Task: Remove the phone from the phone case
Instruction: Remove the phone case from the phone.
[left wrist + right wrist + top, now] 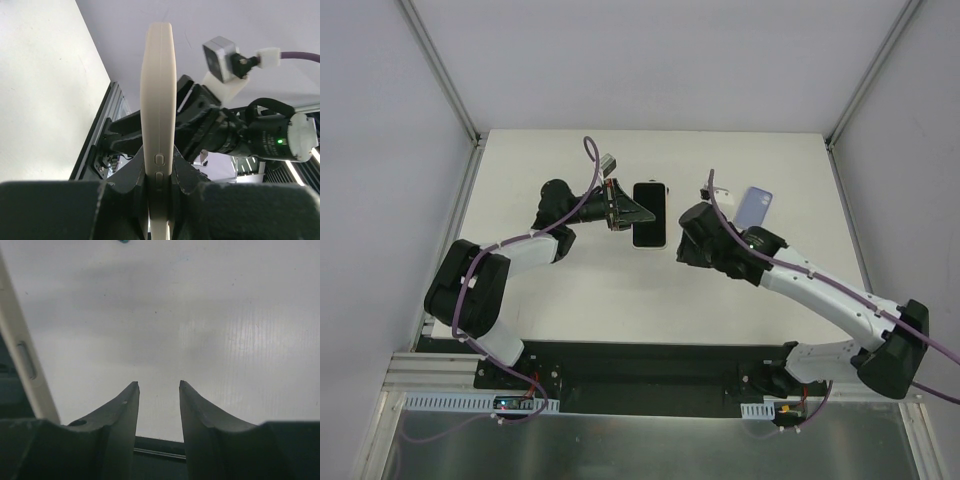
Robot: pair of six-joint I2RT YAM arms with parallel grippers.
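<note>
White shells link bulky black joints on the left arm (515, 245) and the right arm (830, 295). A purple cable (300, 56) trails along each, and the fingers (125, 420) at the frame's bottom are dark and tapered.

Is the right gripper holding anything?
No, the right gripper has its jaws apart, with only the table showing between them.

White table (570, 290), lavender phone case (755, 208) lying flat toward its right
</note>
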